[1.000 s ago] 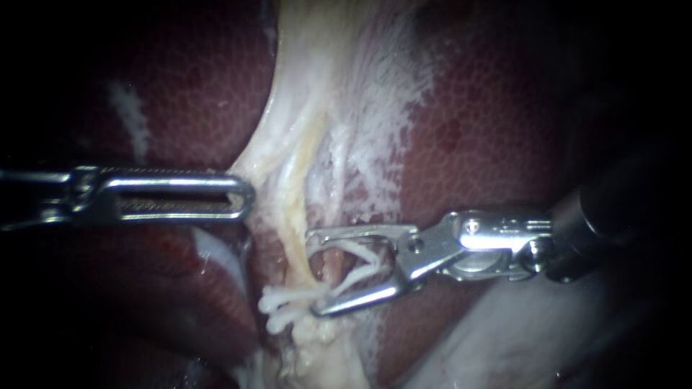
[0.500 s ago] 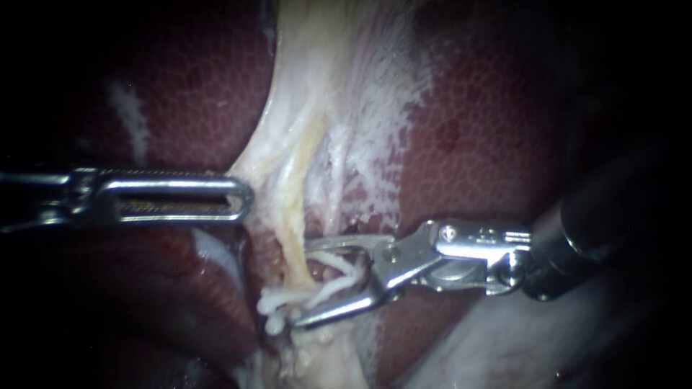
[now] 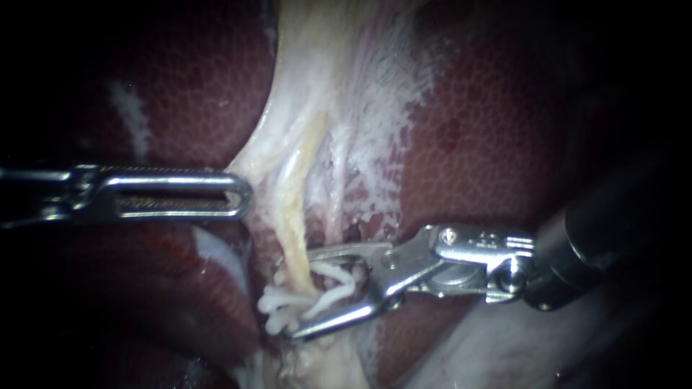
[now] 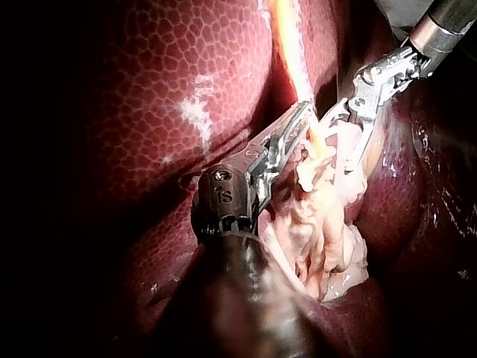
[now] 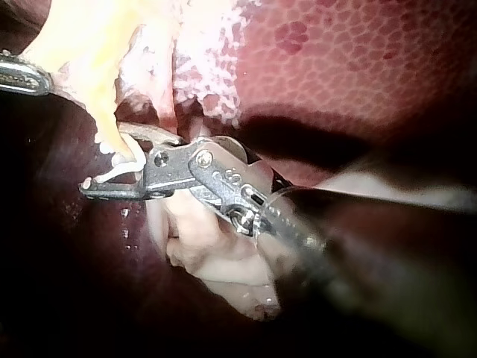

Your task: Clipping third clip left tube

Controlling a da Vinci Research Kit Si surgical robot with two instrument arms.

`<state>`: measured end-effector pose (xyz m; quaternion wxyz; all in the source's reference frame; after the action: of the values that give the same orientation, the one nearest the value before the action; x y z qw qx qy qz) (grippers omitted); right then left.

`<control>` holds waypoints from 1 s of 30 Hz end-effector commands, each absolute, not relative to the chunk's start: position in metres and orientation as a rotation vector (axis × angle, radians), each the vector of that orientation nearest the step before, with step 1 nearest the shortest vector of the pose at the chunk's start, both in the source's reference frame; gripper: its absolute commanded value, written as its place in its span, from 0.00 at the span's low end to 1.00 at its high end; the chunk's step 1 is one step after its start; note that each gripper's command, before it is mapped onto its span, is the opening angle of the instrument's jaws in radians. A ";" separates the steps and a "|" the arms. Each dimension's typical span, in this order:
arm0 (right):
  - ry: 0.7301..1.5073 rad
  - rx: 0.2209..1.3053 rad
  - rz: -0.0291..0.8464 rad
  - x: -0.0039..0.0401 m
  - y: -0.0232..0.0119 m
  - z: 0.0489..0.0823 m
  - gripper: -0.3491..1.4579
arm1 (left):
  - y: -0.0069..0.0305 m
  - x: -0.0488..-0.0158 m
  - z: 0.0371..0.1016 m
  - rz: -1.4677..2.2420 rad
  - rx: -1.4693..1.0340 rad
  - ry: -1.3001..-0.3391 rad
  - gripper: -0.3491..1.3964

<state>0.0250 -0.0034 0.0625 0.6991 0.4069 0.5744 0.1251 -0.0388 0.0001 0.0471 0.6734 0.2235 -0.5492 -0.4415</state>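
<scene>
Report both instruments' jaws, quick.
Left instrument: jaws shut on the edge of the pale tissue.
Right instrument: jaws wide apart, holding an open clip astride the tube.

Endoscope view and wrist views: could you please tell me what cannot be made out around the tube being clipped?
- Endoscope view: how many white clips sit on the left tube; they tangle with the loaded clip in the right instrument.
- Right wrist view: the left instrument, cut off by the edge; the right instrument's shaft, blurred close to the camera.
</scene>
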 end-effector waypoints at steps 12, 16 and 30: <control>1.288 0.927 0.271 0.0271 -0.0005 0.0621 0.48 | -0.0001 -0.0388 0.0472 -0.994 0.500 -1.236 0.00; 1.289 0.934 0.282 0.0269 0.0011 0.0612 0.47 | -0.0001 -0.0389 0.0472 -0.994 0.500 -1.236 0.00; 1.288 0.952 0.296 0.0263 0.0032 0.0599 0.44 | -0.0001 -0.0389 0.0472 -0.994 0.499 -1.236 0.00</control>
<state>0.0263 0.0032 0.0599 0.6860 0.4257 0.5752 0.1318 -0.0389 -0.0001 0.0472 0.6739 0.2219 -0.5493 -0.4416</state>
